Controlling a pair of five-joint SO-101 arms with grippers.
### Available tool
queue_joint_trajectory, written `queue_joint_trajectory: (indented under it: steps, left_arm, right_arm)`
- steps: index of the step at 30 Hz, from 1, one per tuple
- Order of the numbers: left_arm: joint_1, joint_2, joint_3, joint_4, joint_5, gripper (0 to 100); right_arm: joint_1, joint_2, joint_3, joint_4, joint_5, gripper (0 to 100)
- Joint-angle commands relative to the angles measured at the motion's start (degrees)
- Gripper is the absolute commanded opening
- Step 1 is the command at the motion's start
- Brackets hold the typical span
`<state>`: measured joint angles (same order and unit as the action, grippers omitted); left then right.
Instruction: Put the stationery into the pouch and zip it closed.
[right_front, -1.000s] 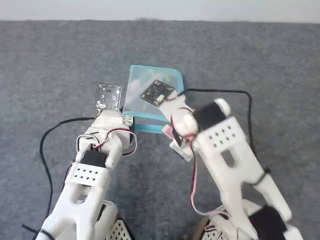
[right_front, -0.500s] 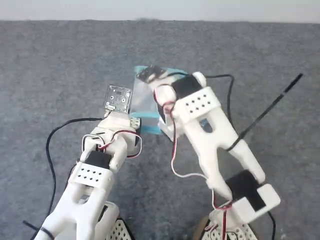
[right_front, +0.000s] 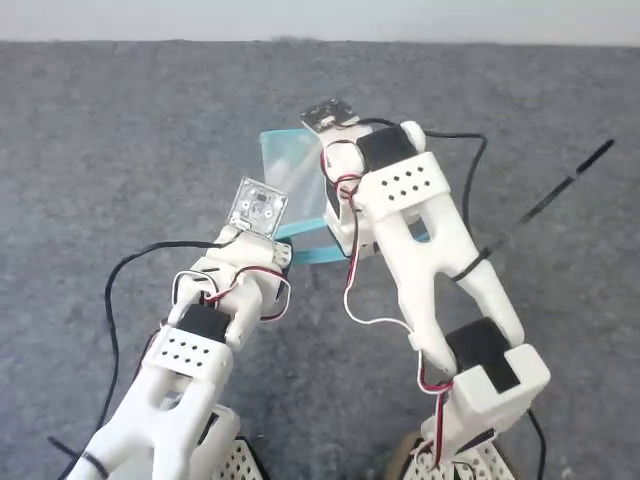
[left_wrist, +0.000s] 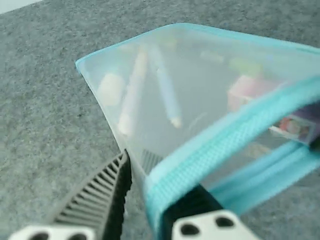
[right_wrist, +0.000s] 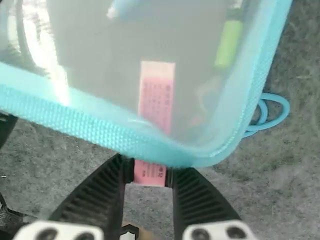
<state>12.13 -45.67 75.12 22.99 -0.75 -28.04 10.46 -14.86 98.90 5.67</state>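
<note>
A translucent pouch (right_front: 295, 180) with a teal zipper edge (left_wrist: 220, 145) lies mid-table. My left gripper (left_wrist: 137, 165) is shut on the pouch's near edge by a corner and holds that side up. Two pencils (left_wrist: 165, 95), a white eraser (left_wrist: 110, 87) and a green item (right_wrist: 227, 37) show through the pouch wall. My right arm (right_front: 400, 190) hangs over the pouch. Its gripper (right_wrist: 147, 165) is shut on a pink eraser (right_wrist: 150, 175) at the zipper edge, and the eraser's far part shows through the pouch (right_wrist: 157, 100).
The pouch rests on grey carpet-like cloth (right_front: 120, 130) with free room on all sides. A teal pull loop (right_wrist: 272, 112) lies beside the pouch corner. Black cables (right_front: 545, 195) trail from both arms across the near cloth.
My right arm has swung away from me, over the pouch, carrying the pink eraser to its edge. My left arm has shifted right, keeping hold of the pouch.
</note>
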Motion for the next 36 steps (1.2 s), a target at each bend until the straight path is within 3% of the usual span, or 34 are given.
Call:
queue_joint_trajectory:
  steps: [1, 5, 14, 17, 22, 28, 32, 36]
  left_arm:
    - [3.96, -0.62, -0.31, -1.05, -1.32, 2]
    - [3.87, -0.62, -0.31, -1.05, -1.32, 2]
    - [3.78, -0.62, -0.31, -1.05, -1.32, 2]
    - [3.69, -0.62, -0.04, -1.05, -1.32, 2]
    - [3.69, -0.62, 0.31, -1.14, -1.23, 2]
    - [2.2, -0.62, 0.22, -1.32, -1.05, 2]
    - [-3.25, -0.7, -0.84, -1.41, -0.7, 2]
    - [-8.0, -0.7, -1.63, -1.41, 2.11, 2]
  right_arm:
    - [-0.92, -0.31, -4.31, -3.38, -0.44, 13.9]
    - [-2.15, -1.36, -4.31, -4.0, -0.44, 23.9]
    - [-1.63, -9.27, -4.31, -4.97, 0.09, 20.0]
    - [1.54, -12.44, -3.96, -4.7, 0.35, 19.9]
    - [9.19, -17.63, -3.96, -2.77, 5.63, 19.9]
    - [10.95, -22.2, -3.87, 2.51, 11.08, 19.8]
    - [10.68, -23.52, 6.59, 0.04, 13.71, 19.9]
    - [11.03, -32.66, 26.37, -13.32, 13.63, 19.9]
